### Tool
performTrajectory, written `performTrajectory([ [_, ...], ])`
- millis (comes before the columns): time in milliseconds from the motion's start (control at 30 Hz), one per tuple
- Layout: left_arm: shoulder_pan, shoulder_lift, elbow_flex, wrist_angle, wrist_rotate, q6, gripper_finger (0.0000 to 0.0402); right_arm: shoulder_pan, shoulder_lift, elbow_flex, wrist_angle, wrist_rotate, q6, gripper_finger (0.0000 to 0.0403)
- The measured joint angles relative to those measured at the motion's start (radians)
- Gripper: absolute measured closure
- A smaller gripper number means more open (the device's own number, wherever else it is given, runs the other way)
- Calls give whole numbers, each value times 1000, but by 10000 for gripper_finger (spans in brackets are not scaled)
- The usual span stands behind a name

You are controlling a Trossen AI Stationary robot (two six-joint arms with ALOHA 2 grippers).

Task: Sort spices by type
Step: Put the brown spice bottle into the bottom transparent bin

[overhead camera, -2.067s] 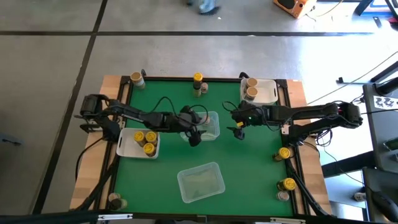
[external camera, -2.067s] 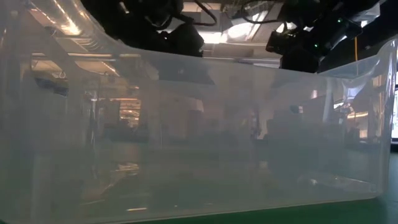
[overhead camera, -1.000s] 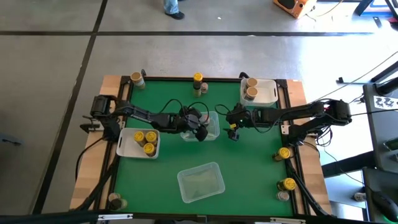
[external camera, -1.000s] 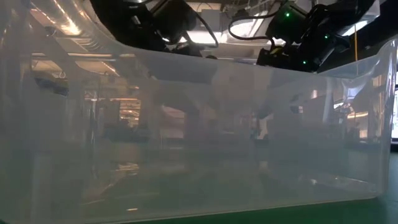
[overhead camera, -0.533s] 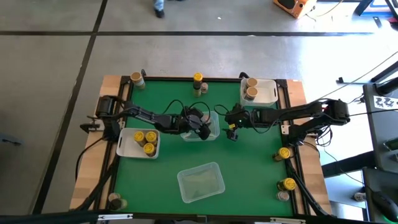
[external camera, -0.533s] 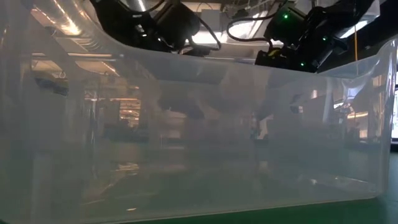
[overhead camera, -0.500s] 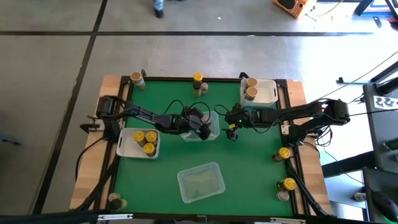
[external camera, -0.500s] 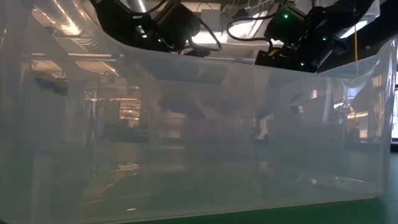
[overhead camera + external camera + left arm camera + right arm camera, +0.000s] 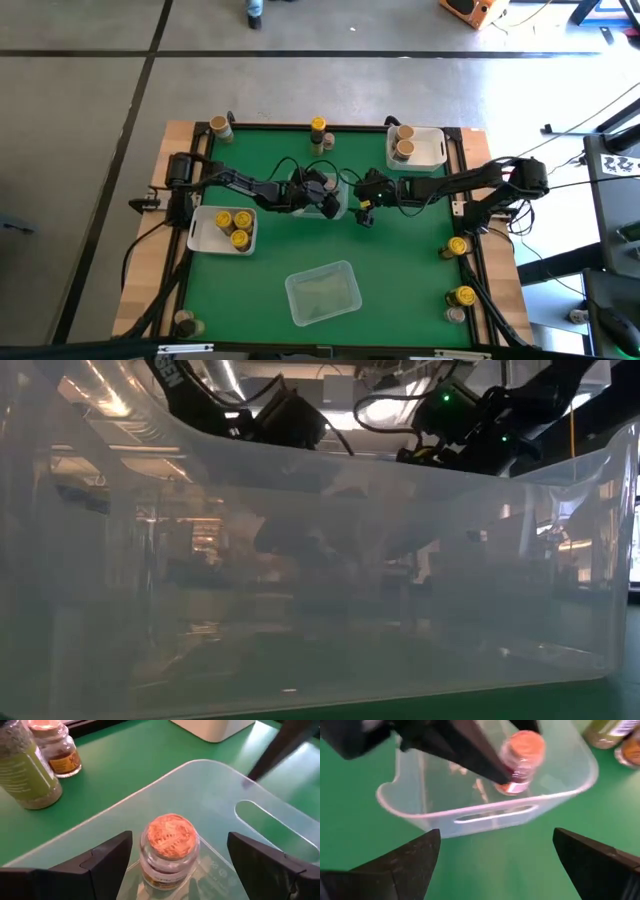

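A spice jar with a pinkish-brown lid (image 9: 169,845) stands upright on the floor of a clear plastic tub (image 9: 328,199) at the table's middle. My left gripper (image 9: 181,851) hangs over the tub, open, one finger on either side of the jar with a gap on both sides. My right gripper (image 9: 496,834) is open over the green mat just right of the tub (image 9: 470,812), pointing at its handle wall. In the right wrist view the jar (image 9: 522,755) shows behind a finger of the left gripper.
A white tray (image 9: 201,234) with yellow-lidded jars lies left, and a white tray (image 9: 432,150) with tan-lidded jars lies far right. Two jars (image 9: 318,135) stand at the far edge, others at the corners and right edge (image 9: 457,245). A second clear tub (image 9: 322,292) fills the low view.
My left gripper has moved a little toward the table's far edge and right, further over the clear tub. My right gripper has moved left, closer to the tub's right wall.
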Motion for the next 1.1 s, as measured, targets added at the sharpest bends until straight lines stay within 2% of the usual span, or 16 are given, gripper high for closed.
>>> performTrajectory([
  [200, 12, 24, 0, 26, 0, -3, 78, 0, 56, 0, 89, -18, -7, 17],
  [433, 27, 31, 0, 69, -13, 25, 87, 0, 58, 0, 115, -88, -22, 17],
  [933, 49, 30, 0, 105, -15, 63, 235, 0, 58, 0, 98, -102, -27, 17],
  [1100, 47, 30, 0, 105, -15, 86, 258, 0, 58, 0, 76, -102, -29, 17],
])
